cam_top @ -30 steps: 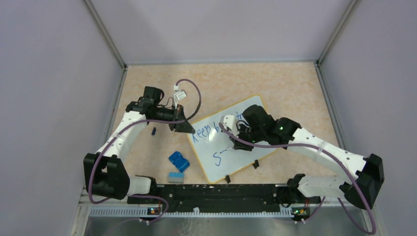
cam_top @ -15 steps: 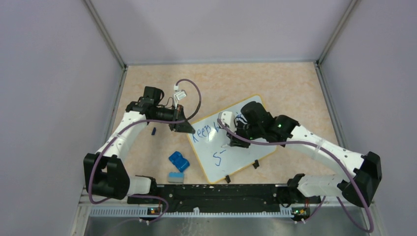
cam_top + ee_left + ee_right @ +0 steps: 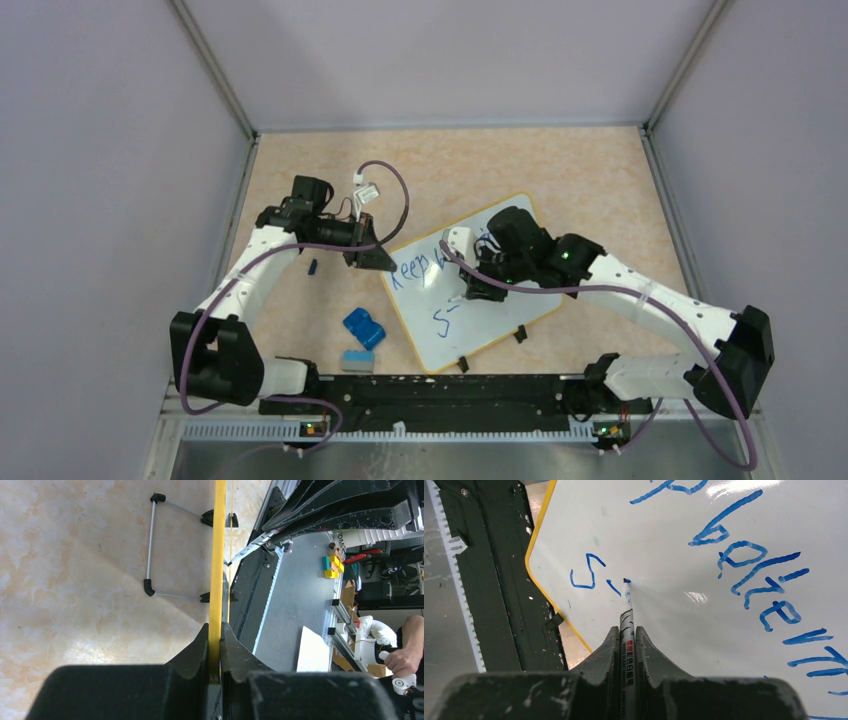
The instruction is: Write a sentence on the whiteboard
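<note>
Looking down from the top external cam: the whiteboard [image 3: 485,328] is propped up at a tilt over the table [image 3: 560,170], skewed, w/ its long axis running from the left gripper [image 3: 377,259] away to the far right. That gripper is clamped on the board's left corner. The right gripper [image 3: 468,292] sits over the board's middle; can't tell its grip from here. Board has a white face, yellow-orange rim and two black clips [image 3: 462,362] on the edge nearest the arm bases. The sentence [image 3: 410,268] is blue handwriting, starting just right of the left gripper. A blue block [image 3: 364,328] lies off the board, on the near side of that gripper.

Left wrist cam: rim seen edge-on, a thin yellow line going straight ahead from btwn the fingers [image 3: 200,645], which are pressed onto it from both sides. A wire stand [image 3: 150,545] shows ahead, left of the rim.

Right wrist cam: fingers [image 3: 610,645] pinch a marker [image 3: 626,625] pointing straight ahead, tip touching the white face. Just left of the tip are a short blue stroke and an "S". The upper line runs ahead and off to the right. A rounded rim corner and a black rail [image 3: 499,580] lie left of the fingers.
</note>
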